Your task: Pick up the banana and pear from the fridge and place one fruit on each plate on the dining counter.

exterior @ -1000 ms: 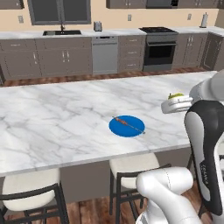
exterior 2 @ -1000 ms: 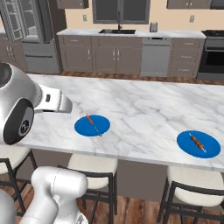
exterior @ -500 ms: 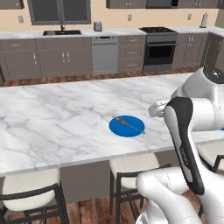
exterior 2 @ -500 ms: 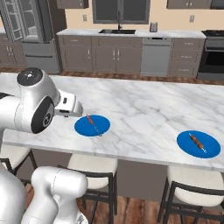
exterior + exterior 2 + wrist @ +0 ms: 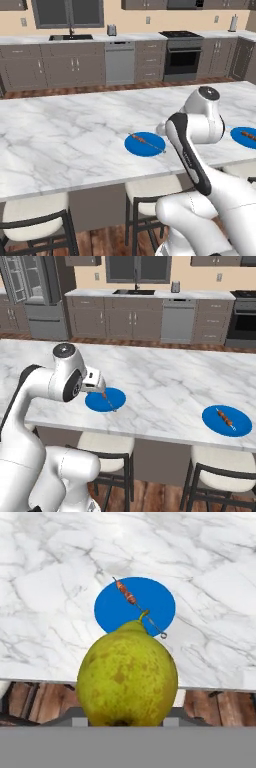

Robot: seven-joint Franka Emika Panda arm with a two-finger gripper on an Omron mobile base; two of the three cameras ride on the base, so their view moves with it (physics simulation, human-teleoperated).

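Claw [image 5: 122, 724] grips the pear [image 5: 127, 674] at its rounded base, above the marble bench [image 5: 60, 135] edge, short of the near blue plate [image 5: 117, 607]. Released here, the pear would likely miss the plate or roll off. Its long axis runs along the claw, stem toward the plate

Both base views sit behind the arm, looking forward and down across the dining counter [image 5: 60, 135] toward the back wall cabinets, sharing the same nearer blue plate [image 5: 145, 144]. Hand view hovers just short of that plate [image 5: 135, 604], tilted down past the counter edge.
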